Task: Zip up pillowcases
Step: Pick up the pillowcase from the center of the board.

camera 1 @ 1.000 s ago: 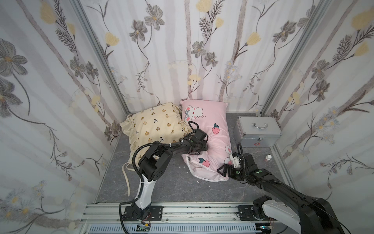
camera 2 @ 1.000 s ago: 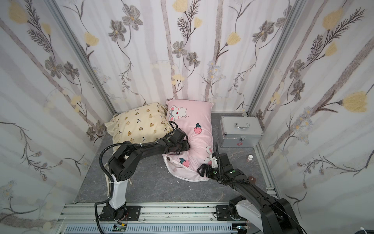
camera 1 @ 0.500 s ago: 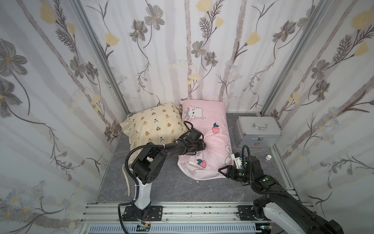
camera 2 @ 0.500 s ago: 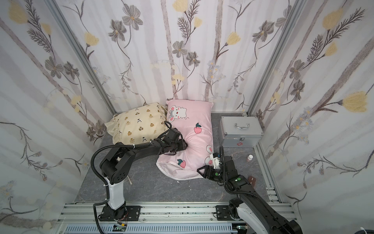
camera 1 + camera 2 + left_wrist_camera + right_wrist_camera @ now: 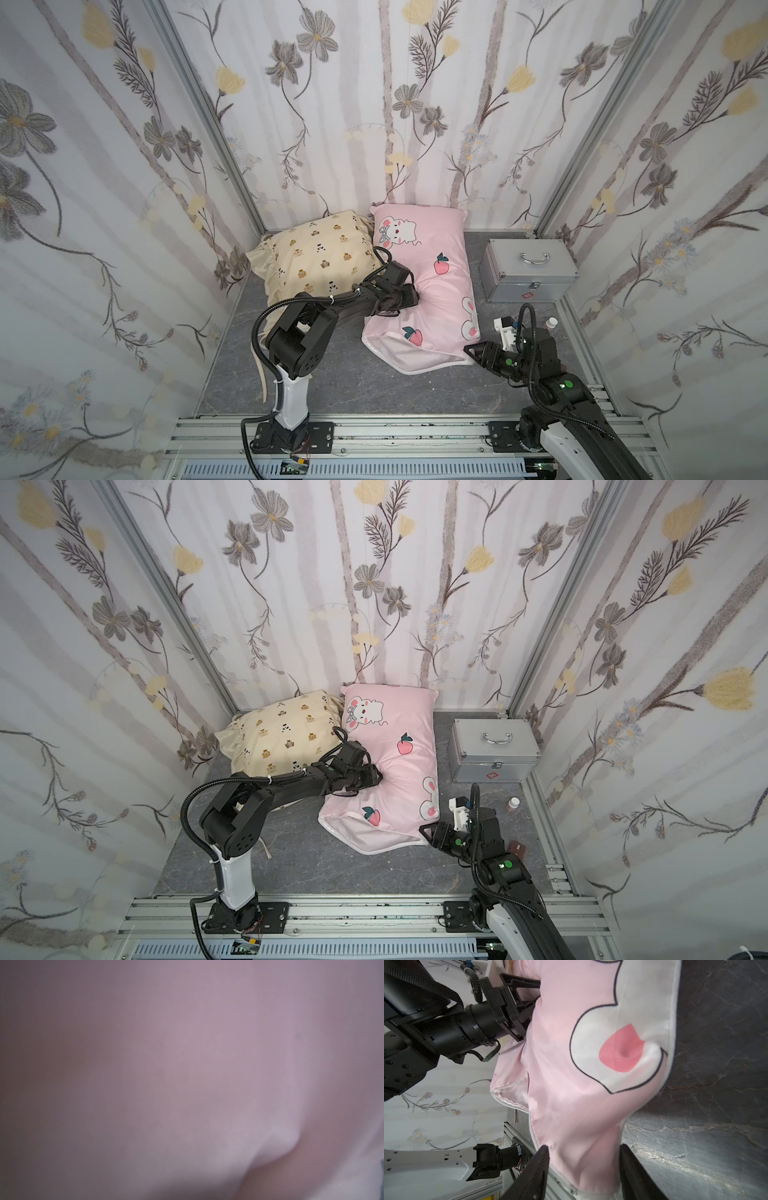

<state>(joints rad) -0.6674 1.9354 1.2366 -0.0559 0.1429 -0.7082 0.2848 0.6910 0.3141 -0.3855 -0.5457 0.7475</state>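
Since the last frame your right gripper (image 5: 583, 1169) has narrowed onto the pink pillow (image 5: 432, 291) corner, grasping it. Left gripper (image 5: 409, 297) presses the pillow's middle at 10 o'clock from the right one; can't tell its grip.

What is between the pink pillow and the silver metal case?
Only a bare strip of grey floor separates the pink pillow from the silver case; both top views show it.
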